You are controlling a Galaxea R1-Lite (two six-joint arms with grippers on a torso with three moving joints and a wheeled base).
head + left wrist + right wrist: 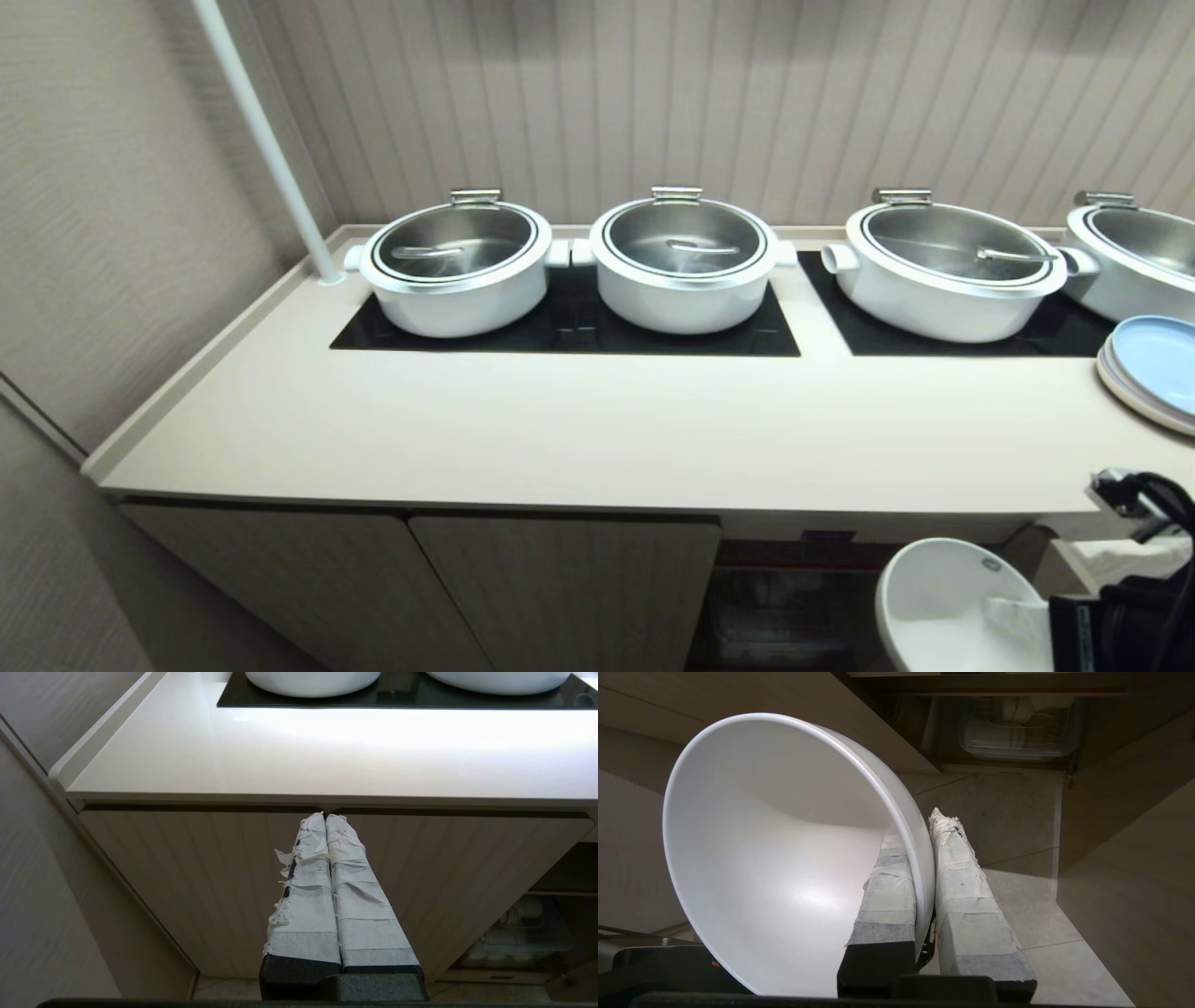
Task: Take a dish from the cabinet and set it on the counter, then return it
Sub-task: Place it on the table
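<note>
- While the bowl (784, 858) is held below the tabletop (597, 439) edge, in front of the open cabinet (794, 597), its rim is clamped between the jaws of the right gripper (924, 835), one inside, one outside.
- Because only the rim is pinched, a slow, level lift is advised so the bowl cannot pivot or slip.
- The tabletop edge should be cleared fully before the bowl is moved forward.
- A bare spot in front of the pots (457, 266), away from the plates (1153, 369), is judged safest.
- The left gripper (325, 816) is parked facing the closed doors, jaws together, empty.
</note>
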